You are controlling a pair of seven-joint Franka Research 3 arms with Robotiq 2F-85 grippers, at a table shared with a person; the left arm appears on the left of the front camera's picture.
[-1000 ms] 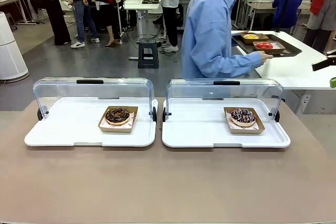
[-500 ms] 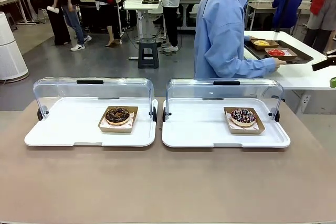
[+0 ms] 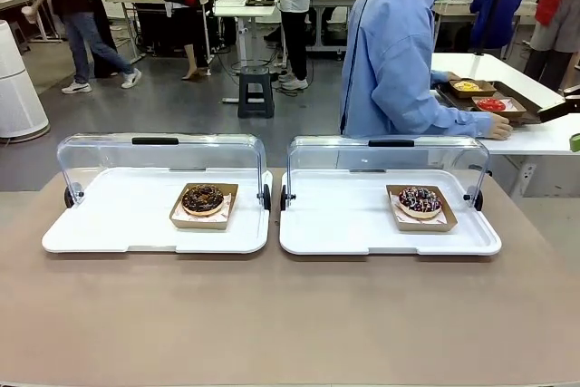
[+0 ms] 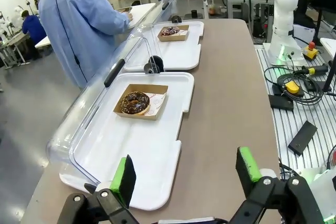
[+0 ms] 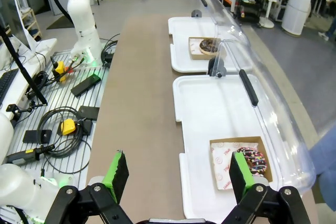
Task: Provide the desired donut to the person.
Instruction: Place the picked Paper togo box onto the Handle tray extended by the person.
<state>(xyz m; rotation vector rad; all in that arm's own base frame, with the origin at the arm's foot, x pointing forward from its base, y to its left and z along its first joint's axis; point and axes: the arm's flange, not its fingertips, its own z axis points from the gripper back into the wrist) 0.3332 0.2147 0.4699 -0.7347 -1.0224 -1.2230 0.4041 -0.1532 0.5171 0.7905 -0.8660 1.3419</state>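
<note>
Two donuts lie in brown card trays on white serving trays. The chocolate donut [image 3: 203, 198] [image 4: 135, 102] [image 5: 210, 45] is on the left tray, the sprinkled donut [image 3: 420, 199] [image 4: 170, 31] [image 5: 252, 161] on the right one. The person [image 3: 399, 61] [image 4: 79, 19] in a light-blue shirt stands behind the right tray, turned sideways, one hand on a side table. My left gripper [image 4: 186, 174] hangs open above the near table edge, well short of the chocolate donut. My right gripper [image 5: 177, 174] is open too, short of the sprinkled donut. Nothing sits between either pair of fingers.
Both white trays [image 3: 109, 224] [image 3: 344, 224] have clear lids [image 3: 161, 156] [image 3: 390, 156] swung up at the far side. A dark tray with other donuts [image 3: 489, 101] rests on the white side table at far right. Cables and boxes [image 5: 63, 124] lie beside the arm bases. Bystanders walk behind.
The person has stepped to the right and slid the dark donut tray farther right along the side table. A bystander at the back left has walked left. Both grippers stay still.
</note>
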